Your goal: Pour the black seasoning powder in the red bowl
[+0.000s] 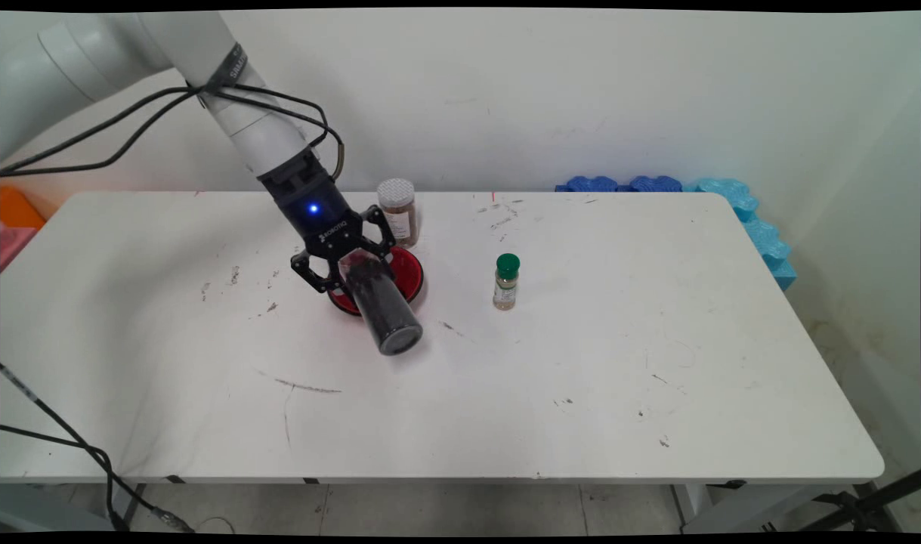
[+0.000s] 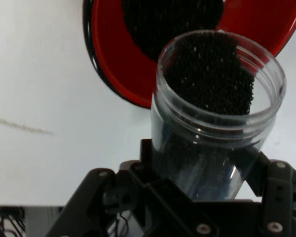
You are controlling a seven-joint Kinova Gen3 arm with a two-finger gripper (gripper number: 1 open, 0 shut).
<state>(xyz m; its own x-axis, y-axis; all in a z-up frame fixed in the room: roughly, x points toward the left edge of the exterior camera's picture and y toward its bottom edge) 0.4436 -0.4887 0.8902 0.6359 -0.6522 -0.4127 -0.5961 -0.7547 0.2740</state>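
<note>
Over the round red plate [image 1: 409, 273] at mid-counter: clear plastic jar of black grains [image 1: 381, 306], lidless, tipped on its side, clamped across its body by the black two-finger gripper [image 1: 344, 266]. Likely light, rigid, smooth-walled and slippery; best held mid-body. Black grains already heaped on the plate. Beyond, brown silver-capped spice jar [image 1: 397, 211]; nearby, small green-capped bottle [image 1: 506, 282] on the white counter [image 1: 656, 363].
</note>
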